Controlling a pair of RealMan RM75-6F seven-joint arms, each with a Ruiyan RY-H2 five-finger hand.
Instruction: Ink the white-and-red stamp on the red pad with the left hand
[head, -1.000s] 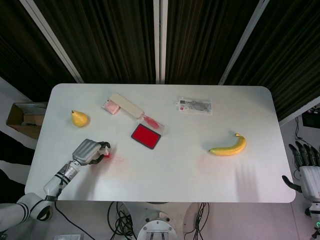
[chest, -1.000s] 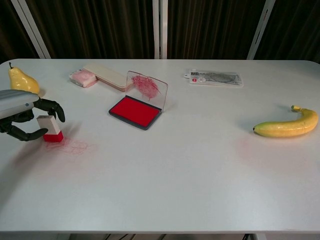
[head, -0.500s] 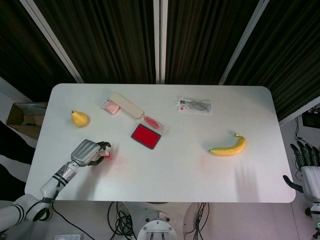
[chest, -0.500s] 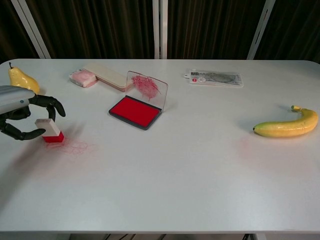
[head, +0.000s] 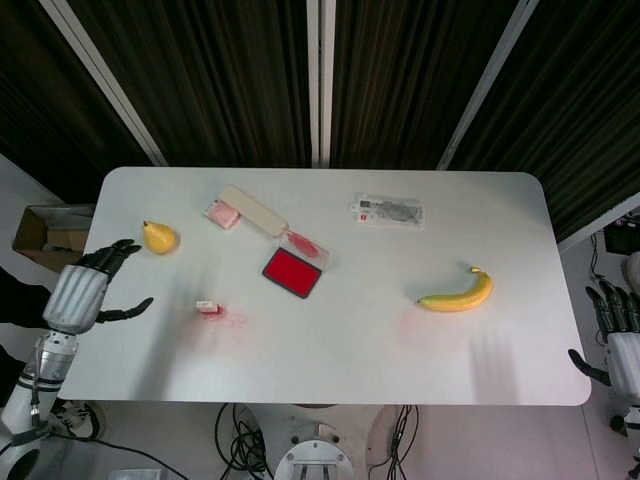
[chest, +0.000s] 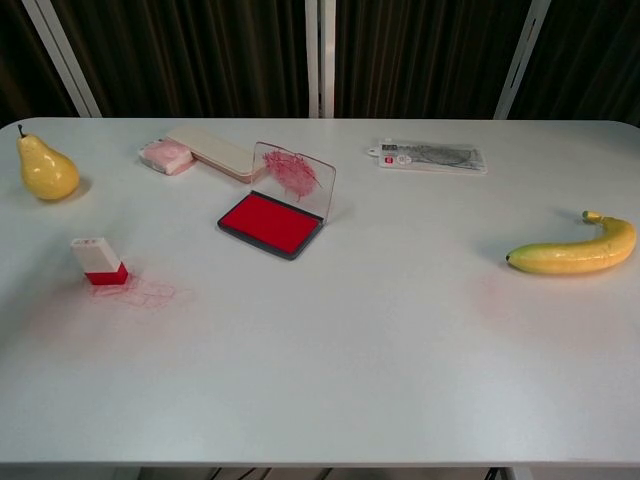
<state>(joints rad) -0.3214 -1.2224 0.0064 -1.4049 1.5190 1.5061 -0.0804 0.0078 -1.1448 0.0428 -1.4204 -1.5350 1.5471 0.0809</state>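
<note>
The white-and-red stamp (head: 207, 307) (chest: 96, 262) stands upright on the table, alone, beside faint red ink smears (chest: 145, 293). The red ink pad (head: 291, 271) (chest: 270, 222) lies open near the table's middle, its clear lid (chest: 297, 176) tipped up behind it. My left hand (head: 85, 290) hovers above the table's left edge with fingers spread, holding nothing, well left of the stamp; the chest view does not show it. My right hand (head: 617, 335) hangs open beyond the right edge.
A yellow pear (head: 159, 237) (chest: 43, 170) sits at the left. A pink eraser (chest: 165, 155) and a beige case (chest: 215, 153) lie behind the pad. A packet (chest: 428, 156) is at the back, a banana (chest: 572, 249) at the right. A cardboard box (head: 48, 238) sits off the table's left.
My left hand has let go of the stamp and lifted up and back left, its fingers now spread, still over the table. The stamp stays standing where it was.
</note>
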